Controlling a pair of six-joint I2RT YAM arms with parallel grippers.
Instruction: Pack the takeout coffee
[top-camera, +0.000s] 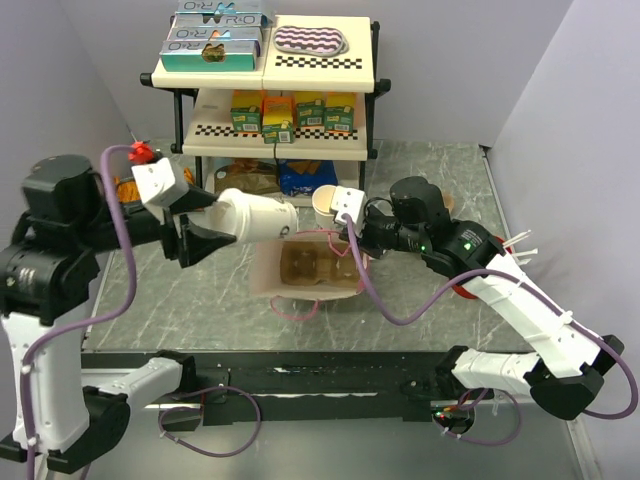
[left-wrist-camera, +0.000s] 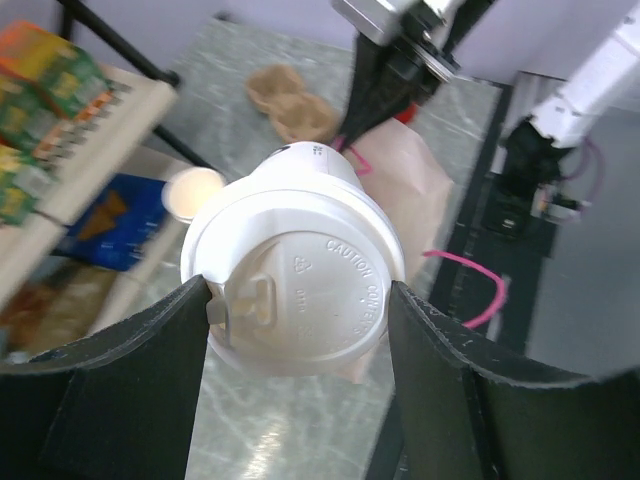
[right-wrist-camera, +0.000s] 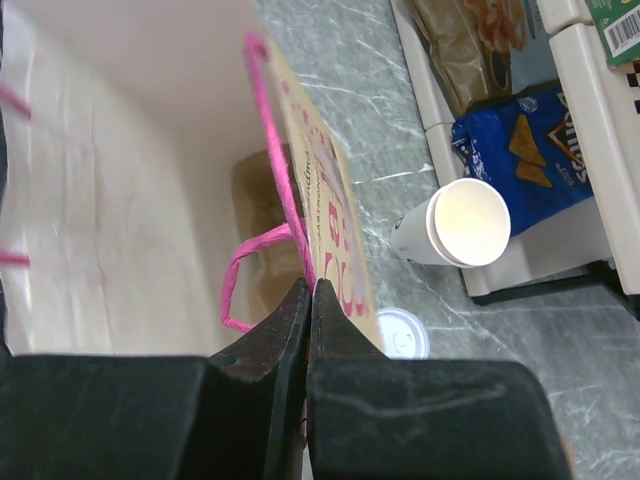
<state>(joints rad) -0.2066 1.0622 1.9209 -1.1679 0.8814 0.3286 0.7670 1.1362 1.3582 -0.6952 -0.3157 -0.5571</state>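
Observation:
My left gripper (top-camera: 205, 236) is shut on the takeout coffee (top-camera: 255, 217), a cream paper cup with a white lid. It holds the cup tipped on its side, above the left rim of the paper bag (top-camera: 268, 280). In the left wrist view the lid (left-wrist-camera: 295, 288) sits between both black fingers (left-wrist-camera: 120, 380). My right gripper (top-camera: 352, 243) is shut on the bag's back wall at its pink handle (right-wrist-camera: 262, 250). The bag (right-wrist-camera: 130, 200) stands open, with a brown cup carrier (top-camera: 316, 267) inside.
A lidless cream cup (top-camera: 326, 207) stands behind the bag by the shelf rack (top-camera: 270, 140); it also shows in the right wrist view (right-wrist-camera: 455, 225). A loose white lid (right-wrist-camera: 400, 332) lies on the table. Chip bags (right-wrist-camera: 525, 165) sit on the lowest shelf.

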